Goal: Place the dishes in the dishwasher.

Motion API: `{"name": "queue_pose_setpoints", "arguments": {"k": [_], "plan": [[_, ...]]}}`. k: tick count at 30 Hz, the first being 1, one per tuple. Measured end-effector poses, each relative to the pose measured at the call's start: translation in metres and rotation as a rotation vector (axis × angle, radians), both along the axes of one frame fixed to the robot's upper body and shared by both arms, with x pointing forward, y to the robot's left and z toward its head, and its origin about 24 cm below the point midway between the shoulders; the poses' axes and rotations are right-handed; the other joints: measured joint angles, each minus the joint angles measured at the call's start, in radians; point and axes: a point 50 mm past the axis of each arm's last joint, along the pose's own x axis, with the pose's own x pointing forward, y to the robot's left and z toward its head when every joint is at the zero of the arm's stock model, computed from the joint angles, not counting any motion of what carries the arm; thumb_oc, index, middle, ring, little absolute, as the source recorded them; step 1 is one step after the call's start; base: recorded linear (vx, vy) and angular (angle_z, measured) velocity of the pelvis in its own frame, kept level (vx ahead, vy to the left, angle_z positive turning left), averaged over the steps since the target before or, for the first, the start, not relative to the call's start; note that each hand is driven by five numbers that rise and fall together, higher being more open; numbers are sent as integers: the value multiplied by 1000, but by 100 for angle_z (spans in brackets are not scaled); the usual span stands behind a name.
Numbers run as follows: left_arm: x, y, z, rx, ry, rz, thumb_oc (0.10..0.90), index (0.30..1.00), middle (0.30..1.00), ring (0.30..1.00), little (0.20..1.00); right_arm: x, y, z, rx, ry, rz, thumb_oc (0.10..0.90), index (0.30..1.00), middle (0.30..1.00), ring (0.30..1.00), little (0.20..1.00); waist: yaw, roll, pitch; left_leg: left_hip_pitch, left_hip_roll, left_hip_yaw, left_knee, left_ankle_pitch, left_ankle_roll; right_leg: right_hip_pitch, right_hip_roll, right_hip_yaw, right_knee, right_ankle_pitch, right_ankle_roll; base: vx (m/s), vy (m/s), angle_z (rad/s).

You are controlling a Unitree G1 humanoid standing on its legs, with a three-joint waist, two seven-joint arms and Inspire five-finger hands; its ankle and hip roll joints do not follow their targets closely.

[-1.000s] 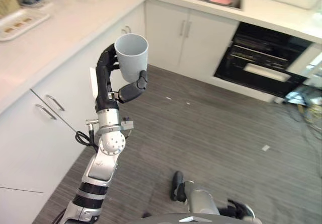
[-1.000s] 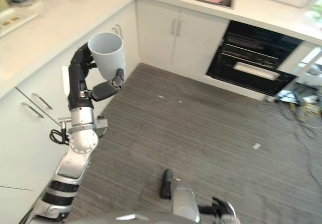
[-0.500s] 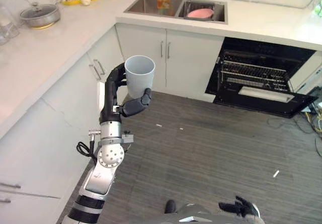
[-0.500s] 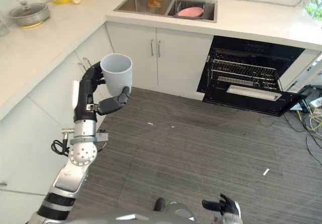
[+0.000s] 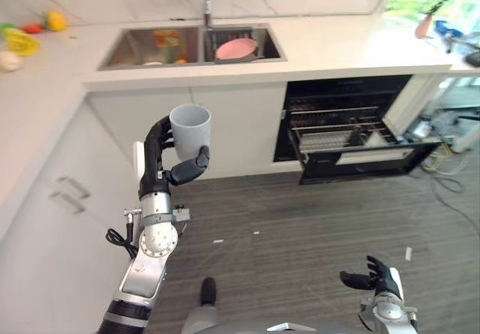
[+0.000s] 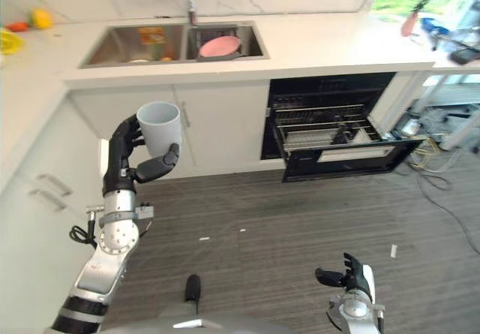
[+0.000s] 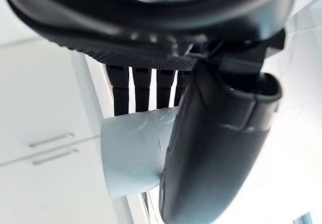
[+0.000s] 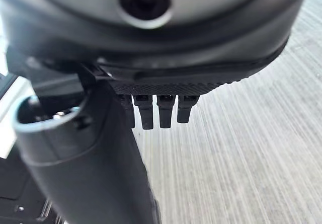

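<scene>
A pale grey cup (image 5: 190, 127) is held upright in the air, with my left hand (image 5: 155, 161) shut on it: fingers wrap its far side and the thumb (image 7: 216, 148) presses its near side. In the left wrist view the cup (image 7: 133, 153) shows between thumb and fingers. The black dishwasher (image 5: 352, 135) stands open under the counter to the right, its rack pulled out over the lowered door (image 5: 375, 156). My right hand (image 5: 375, 278) hangs low above the floor at the lower right, open and holding nothing.
A steel sink (image 5: 150, 45) in the white counter holds a pink plate (image 5: 236, 49) and other items. White cabinets (image 5: 45, 221) line the left side. Fruit (image 5: 22, 37) lies on the counter's far left. Grey wood floor (image 5: 300, 221) lies between me and the dishwasher.
The camera has swung to the right, bringing the sink and dishwasher to the middle. The cup stays in my left hand. My right hand now shows more fully at the lower right.
</scene>
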Motion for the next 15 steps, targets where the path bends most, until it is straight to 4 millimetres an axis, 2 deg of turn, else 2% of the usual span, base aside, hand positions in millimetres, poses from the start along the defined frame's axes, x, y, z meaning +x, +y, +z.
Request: {"name": "queue_pose_setpoints", "arguments": {"k": [1, 2, 3, 4, 5, 6, 7, 9, 10, 11, 12, 13, 14, 15], "plan": [[0, 2, 2, 16, -6, -5, 400, 300, 300, 300, 300, 10, 5, 5, 9, -41, -3, 800, 900, 900, 900, 900, -7, -5, -3, 13, -1, 38, 0, -19, 18, -59, -29, -3, 48, 12, 21, 147, 308, -87], [2, 4, 5, 37, -11, -8, 400, 300, 300, 300, 300, 19, 11, 12, 18, -94, 8, 800, 900, 900, 900, 900, -22, 6, 6, 27, 0, 66, 0, -31, 35, -121, -43, -2, 125, 21, 40, 193, 344, -132], [9, 5, 15, 72, -35, -37, 400, 300, 300, 300, 300, 45, 26, 33, 17, -217, 110, 800, 900, 900, 900, 900, -40, 35, 50, 91, 6, 135, 0, -66, 80, -311, -74, -41, 384, 23, 49, 150, 257, -94], [9, 5, 15, 72, -35, -37, 400, 300, 300, 300, 300, 45, 26, 33, 17, -217, 110, 800, 900, 900, 900, 900, -40, 35, 50, 91, 6, 135, 0, -66, 80, -311, -74, -41, 384, 23, 49, 233, 376, -99], [11, -1, 16, 57, -39, -70, 400, 300, 300, 300, 300, 56, 36, 42, -3, -255, 175, 800, 900, 900, 900, 900, -68, 56, 62, 150, 2, 175, 0, -105, 51, -408, -93, -124, 398, 87, 41, 211, 323, -74], [9, -3, 16, 45, -49, -75, 400, 300, 300, 300, 300, 61, 42, 45, -7, -262, 212, 800, 900, 900, 900, 900, -52, 44, 69, 184, -6, 219, -4, -126, 47, -465, -109, -194, 396, 174, 23, 211, 323, -74], [9, -3, 16, 45, -49, -75, 400, 300, 300, 300, 300, 61, 42, 45, -7, -262, 212, 800, 900, 900, 900, 900, -52, 44, 69, 184, -6, 219, -4, -126, 47, -465, -109, -194, 396, 174, 23, 230, 168, -79], [-1, -2, 2, 11, -1, -48, 400, 300, 300, 300, 300, 69, 58, 65, 14, -365, 247, 800, 900, 900, 900, 900, -74, 32, 73, 227, -1, 267, -5, -161, 20, -559, -12, -227, 326, 181, 16, 274, 62, -48], [-6, 0, -4, 17, 26, -49, 400, 300, 300, 300, 300, 71, 60, 68, 25, -384, 264, 800, 900, 900, 900, 900, -83, 14, 66, 244, -5, 281, -5, -173, 0, -558, 11, -253, 223, 189, -16, 210, -51, -21], [-9, 2, -9, 25, 54, -46, 400, 300, 300, 300, 300, 71, 62, 70, 32, -393, 269, 800, 900, 900, 900, 900, -91, -14, 50, 257, -21, 286, -5, -187, -23, -534, 12, -285, 95, 203, -56, 202, -46, -14], [-11, 0, -15, 10, 76, -39, 400, 300, 300, 300, 300, 71, 59, 72, 29, -399, 261, 800, 900, 900, 900, 900, -101, -13, 46, 279, -14, 280, -4, -201, -48, -496, 24, -326, 37, 284, -159, 188, -28, -14], [-11, -1, -19, -10, 92, -32, 400, 300, 300, 300, 300, 73, 56, 76, 18, -413, 258, 800, 900, 900, 900, 900, -100, 11, 37, 286, 10, 280, -5, -211, -64, -463, 66, -328, -15, 294, -177, 131, -7, -10], [-11, -1, -19, -10, 92, -32, 400, 300, 300, 300, 300, 73, 56, 76, 18, -413, 258, 800, 900, 900, 900, 900, -100, 11, 37, 286, 10, 280, -5, -211, -64, -463, 66, -328, -15, 294, -177, 117, -47, -26], [-10, -3, -19, -22, 90, -31, 400, 300, 300, 300, 300, 77, 55, 86, 2, -455, 273, 800, 900, 900, 900, 900, -100, 31, 35, 290, 36, 278, -2, -215, -69, -452, 105, -315, -42, 298, -180, 85, -61, -38]]}}
